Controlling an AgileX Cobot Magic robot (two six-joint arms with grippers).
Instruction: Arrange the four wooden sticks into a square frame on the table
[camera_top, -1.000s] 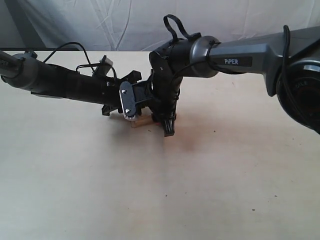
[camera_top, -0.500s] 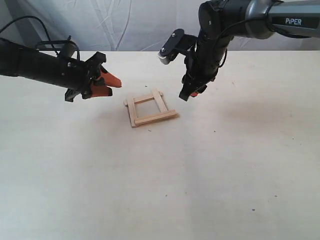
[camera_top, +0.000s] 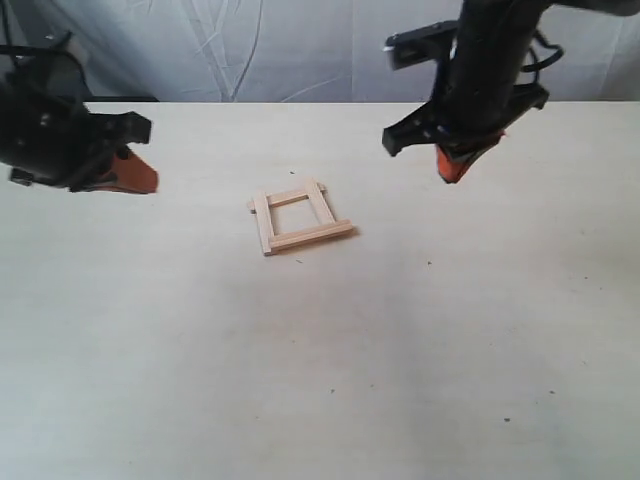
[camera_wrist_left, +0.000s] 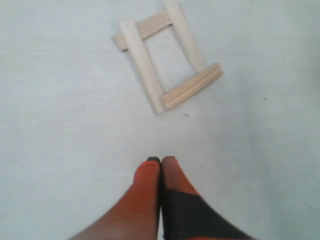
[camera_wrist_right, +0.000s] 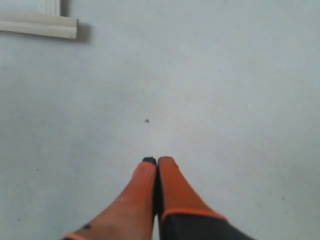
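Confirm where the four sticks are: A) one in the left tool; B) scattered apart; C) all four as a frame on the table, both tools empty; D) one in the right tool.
C: the square frame lies on the table; left tool and right tool are shut on nothing.

Sticks (camera_top: 308, 239) are pale plain wood, table (camera_top: 320, 380) cream with tiny dark specks. Left gripper (camera_wrist_left: 160, 160) and right gripper (camera_wrist_right: 157, 160) are orange on black, backdrop (camera_top: 250, 50) white.
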